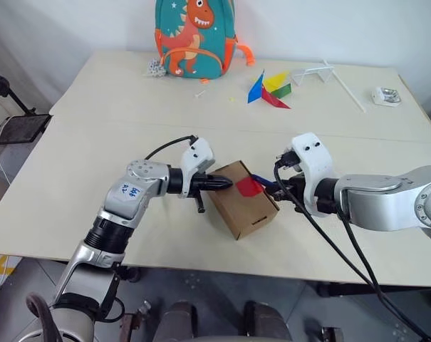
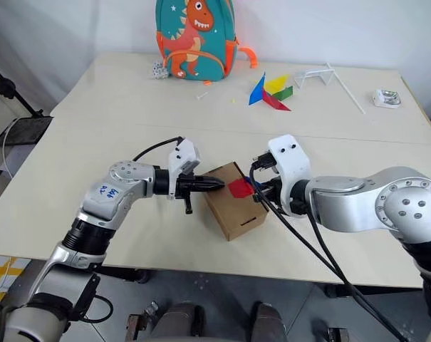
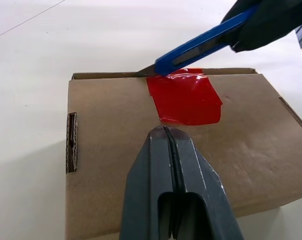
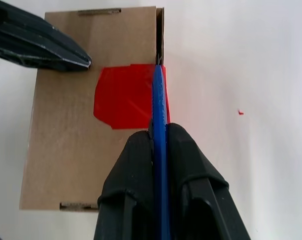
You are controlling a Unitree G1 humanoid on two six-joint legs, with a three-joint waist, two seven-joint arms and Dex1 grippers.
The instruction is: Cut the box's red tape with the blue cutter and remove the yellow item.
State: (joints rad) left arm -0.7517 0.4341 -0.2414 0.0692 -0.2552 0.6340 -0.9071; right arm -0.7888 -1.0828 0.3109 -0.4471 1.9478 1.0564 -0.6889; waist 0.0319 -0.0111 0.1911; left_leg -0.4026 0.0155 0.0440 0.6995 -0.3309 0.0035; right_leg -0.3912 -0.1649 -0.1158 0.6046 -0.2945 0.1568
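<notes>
Here, near the front edge of a pale table (image 1: 73,199), a small brown cardboard box (image 1: 242,199) sits turned at an angle between 2 robot arms. A patch of red tape (image 1: 248,187) lies on its top face, at the edge facing the right arm, and folds over that edge. The left gripper (image 1: 226,183) comes in from the left with its 2 black fingers pressed together, their joined tip resting on the box top just beside the tape. The right gripper (image 4: 159,131) comes in from the right and pinches the blue cutter (image 4: 158,125) between its fingers. The cutter runs along the taped edge of the box, its tip at the seam where the lid meets the side.

Farther back, well apart from the box, a paper pinwheel (image 1: 270,90) in blue, yellow, green and red lies flat. A white stand (image 1: 322,71) and a small white device (image 1: 386,96) lie to its right. At the far edge, a teal backpack (image 1: 195,35) with an orange dinosaur stands upright.
</notes>
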